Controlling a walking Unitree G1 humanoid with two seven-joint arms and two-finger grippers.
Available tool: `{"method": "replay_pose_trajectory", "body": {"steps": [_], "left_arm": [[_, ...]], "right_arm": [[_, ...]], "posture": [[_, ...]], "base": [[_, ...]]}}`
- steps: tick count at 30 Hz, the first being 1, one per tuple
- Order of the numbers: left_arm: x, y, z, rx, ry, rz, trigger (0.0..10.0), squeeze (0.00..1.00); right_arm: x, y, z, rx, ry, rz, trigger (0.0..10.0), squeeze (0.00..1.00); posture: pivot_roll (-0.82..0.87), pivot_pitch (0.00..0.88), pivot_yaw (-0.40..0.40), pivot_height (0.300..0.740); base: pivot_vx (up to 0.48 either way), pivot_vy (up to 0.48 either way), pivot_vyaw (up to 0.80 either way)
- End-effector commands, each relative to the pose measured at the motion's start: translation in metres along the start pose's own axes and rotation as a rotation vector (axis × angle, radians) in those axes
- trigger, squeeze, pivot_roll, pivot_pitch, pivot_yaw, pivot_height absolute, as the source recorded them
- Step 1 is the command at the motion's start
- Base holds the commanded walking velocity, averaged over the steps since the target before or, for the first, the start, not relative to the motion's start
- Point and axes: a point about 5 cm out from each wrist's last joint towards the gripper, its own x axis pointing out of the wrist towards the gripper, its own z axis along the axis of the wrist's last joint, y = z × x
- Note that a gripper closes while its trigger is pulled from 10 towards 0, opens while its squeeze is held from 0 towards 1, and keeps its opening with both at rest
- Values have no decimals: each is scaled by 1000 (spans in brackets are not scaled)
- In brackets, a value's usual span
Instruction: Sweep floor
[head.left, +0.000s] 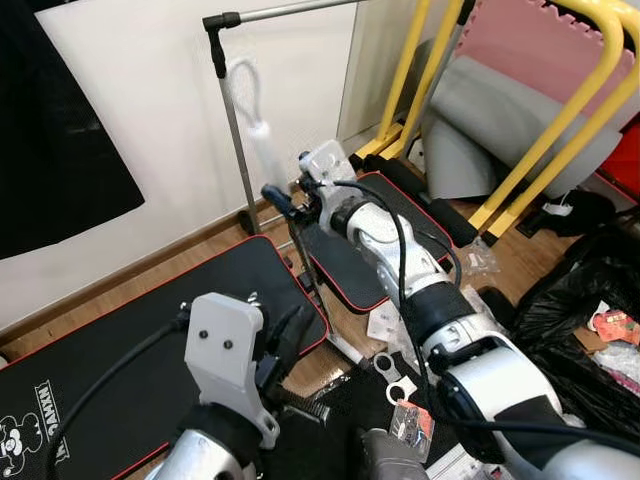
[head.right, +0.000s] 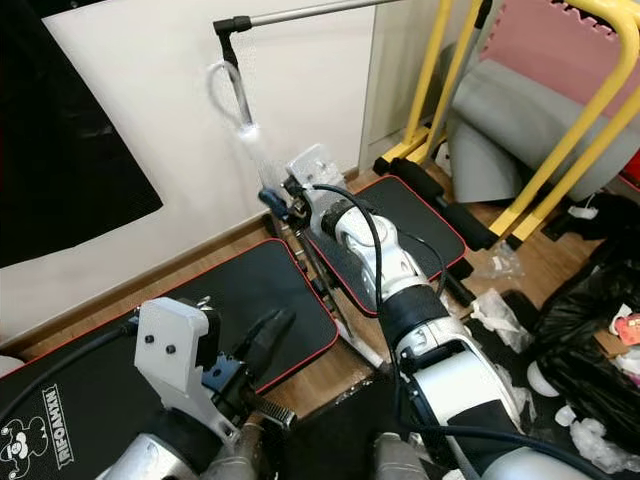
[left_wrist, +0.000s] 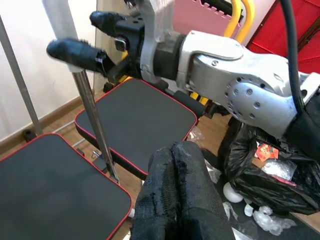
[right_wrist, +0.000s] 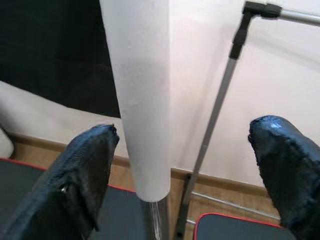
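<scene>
Broom (head.left: 262, 150) stands upright near the far wall, between two black mats (head.left: 150, 320). It has a white grip on top with a loop, and a thin shiny metal pole (left_wrist: 95, 120) below.

The right gripper (head.left: 283, 200) reaches far out to the pole. Its two fingers (right_wrist: 85, 165) are spread wide, one on each side of the white grip, and not pressing it yet.

The left gripper (left_wrist: 175, 190) is low and near the robot, with its fingers pressed together and holding nothing.

The broom looks light and stiff. The metal part looks smooth and may slip, so the white grip seems the better place to hold. The pole is tall and thin, so it may tip if pushed.

Trash bags (head.left: 590, 300) and scraps lie on the floor to the right.
</scene>
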Motion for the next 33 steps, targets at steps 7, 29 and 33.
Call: {"method": "replay_pose_trajectory", "body": {"steps": [7, 29, 33], "left_arm": [[5, 7, -6, 0, 22, 33, 10000, 0], [25, 45, -23, 59, 45, 116, 10000, 0], [28, 44, -29, 22, 59, 117, 10000, 0]], "right_arm": [[-36, -4, -19, 31, 59, 113, 10000, 1000], [-124, 27, -9, 246, 90, -52, 10000, 0], [-129, 25, -20, 169, 143, -130, 10000, 0]], "posture": [[-8, 267, -73, 740], [-63, 77, -48, 740], [-65, 53, -52, 740]], "base": [[0, 0, 0], [0, 0, -364], [0, 0, -800]]}}
